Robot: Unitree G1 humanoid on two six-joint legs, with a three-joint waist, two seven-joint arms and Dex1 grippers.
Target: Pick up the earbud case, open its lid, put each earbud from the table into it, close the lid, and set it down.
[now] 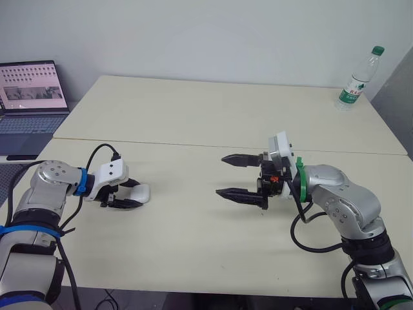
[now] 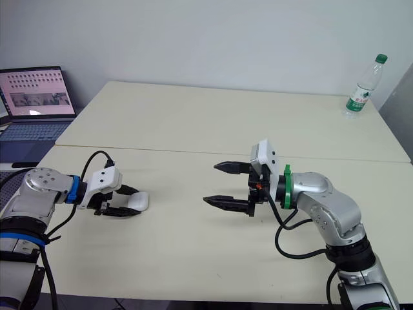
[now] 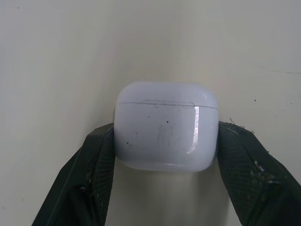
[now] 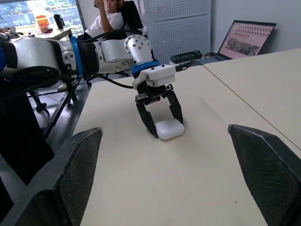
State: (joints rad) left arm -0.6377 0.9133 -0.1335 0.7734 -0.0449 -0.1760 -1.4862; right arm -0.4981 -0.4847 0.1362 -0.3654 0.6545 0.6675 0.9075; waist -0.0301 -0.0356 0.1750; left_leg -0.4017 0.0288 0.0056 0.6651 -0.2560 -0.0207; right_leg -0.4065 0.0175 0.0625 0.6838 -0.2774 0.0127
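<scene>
The left gripper (image 1: 137,194) has its two black fingers (image 3: 91,165) clamped on the earbud case (image 3: 165,127), one pressed against each side of it. The white case sits between the fingertips with its rounded end reaching just past them, low against the table (image 1: 213,116). I cannot tell whether it rests on the surface or is lifted slightly clear of it. Its lid is down, with the seam running straight across the face turned toward the wrist.

The right gripper (image 1: 221,175) hangs above the table with its fingers (image 1: 242,194) spread wide and nothing between them. Their tips point toward the left fingers and the case, well apart from both across bare tabletop.

A laptop (image 1: 32,90) stands open behind the left fingers, off the table's edge. A water bottle (image 1: 358,77) stands upright on the far corner, well beyond the right fingers. In the right wrist view a person (image 4: 110,19) sits in the background behind the left arm.
</scene>
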